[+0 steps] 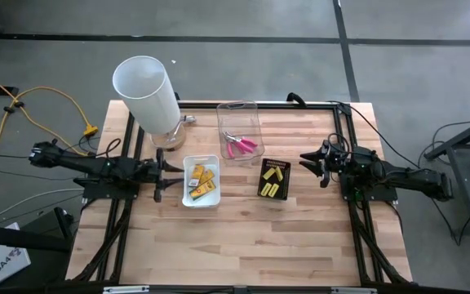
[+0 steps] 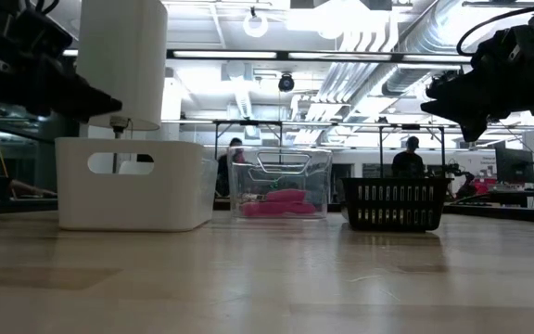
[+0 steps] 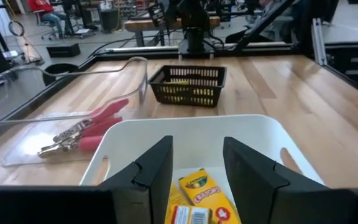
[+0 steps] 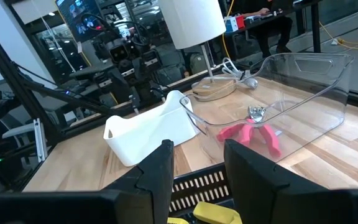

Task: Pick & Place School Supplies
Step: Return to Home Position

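My left gripper (image 1: pixel 163 175) hovers open at the left rim of the white tray (image 1: pixel 188 198), above the flat yellow packs with red marks (image 3: pixel 201 190) that lie in it. My right gripper (image 1: pixel 312 161) stands open just right of the black tray (image 1: pixel 263 192), which holds short yellow sticks (image 1: pixel 274 177). Two pink-handled pliers (image 1: pixel 241 145) lie on the floor of the clear tray (image 1: pixel 239 110) at the far middle. Neither gripper has anything between its fingers (image 3: pixel 160 168) (image 4: pixel 157 165).
A tall white cylinder on a wooden foot (image 1: pixel 147 94) stands at the far left, close behind my left arm. The three trays fill the table's middle strip. Bare wood (image 1: pixel 243 245) stretches toward the near edge. People sit in the room beyond the table (image 2: pixel 411 158).
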